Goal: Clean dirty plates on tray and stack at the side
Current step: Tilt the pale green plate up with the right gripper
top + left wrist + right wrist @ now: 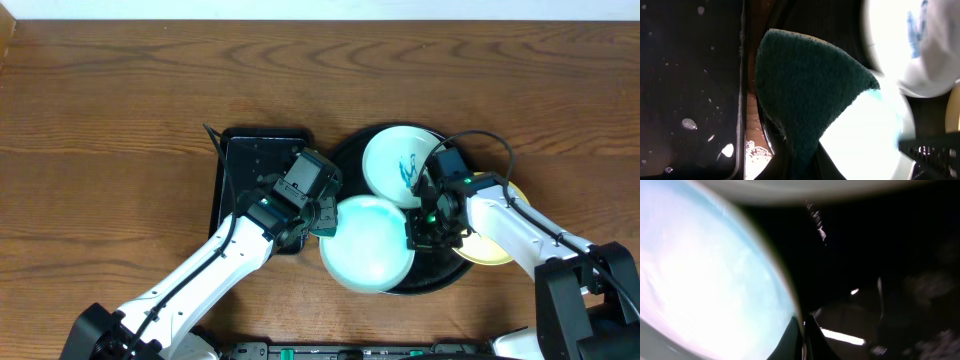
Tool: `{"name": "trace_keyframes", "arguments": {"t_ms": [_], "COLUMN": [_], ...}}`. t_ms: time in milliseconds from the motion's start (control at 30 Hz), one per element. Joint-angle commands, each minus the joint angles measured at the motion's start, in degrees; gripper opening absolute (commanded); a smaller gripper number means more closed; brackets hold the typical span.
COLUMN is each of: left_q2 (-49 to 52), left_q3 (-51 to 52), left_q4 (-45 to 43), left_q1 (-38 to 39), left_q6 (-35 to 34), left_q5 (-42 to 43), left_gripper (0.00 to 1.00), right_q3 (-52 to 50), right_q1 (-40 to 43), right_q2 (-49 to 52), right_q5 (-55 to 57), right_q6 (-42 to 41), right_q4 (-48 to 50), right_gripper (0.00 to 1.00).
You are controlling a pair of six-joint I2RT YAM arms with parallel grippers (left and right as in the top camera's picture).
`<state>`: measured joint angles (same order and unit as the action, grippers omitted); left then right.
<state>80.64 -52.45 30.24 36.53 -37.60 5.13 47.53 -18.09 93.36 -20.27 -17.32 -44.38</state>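
The pale mint plate (366, 245) is clean and glossy, with a faint teal tint near its rim. It sits on the near-left edge of the round black tray (440, 272), overhanging the wooden table (120, 120). Far of it on the tray lies a white plate (398, 165) with a teal scribble in its centre. A pale yellow plate (492, 245) lies at the tray's right side, partly under the right arm.

The left gripper (322, 215) is clamped on a dark green sponge (805, 90), which is held above the mint plate's left rim, just right of the rectangular black tray (250, 165). The right gripper (418, 232) has its fingers (795, 340) drawn together, pinching the mint plate's right rim.
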Motion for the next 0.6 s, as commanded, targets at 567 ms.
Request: {"name": "trace_keyframes", "arguments": {"t_ms": [567], "left_q2": [0.22], "left_q3": [0.68], "left_q4": [0.17], "left_q1": [-0.26], "left_q6": [0.55], "left_q5": [-1.33], "left_gripper": [0.11], "right_q3": [10.88], "right_q1": [-1.36], "right_q2": [-0.92], "right_q5": [9.94], "right_q6": [2.78], "right_q4": [-5.81], "right_gripper": [0.01]}}
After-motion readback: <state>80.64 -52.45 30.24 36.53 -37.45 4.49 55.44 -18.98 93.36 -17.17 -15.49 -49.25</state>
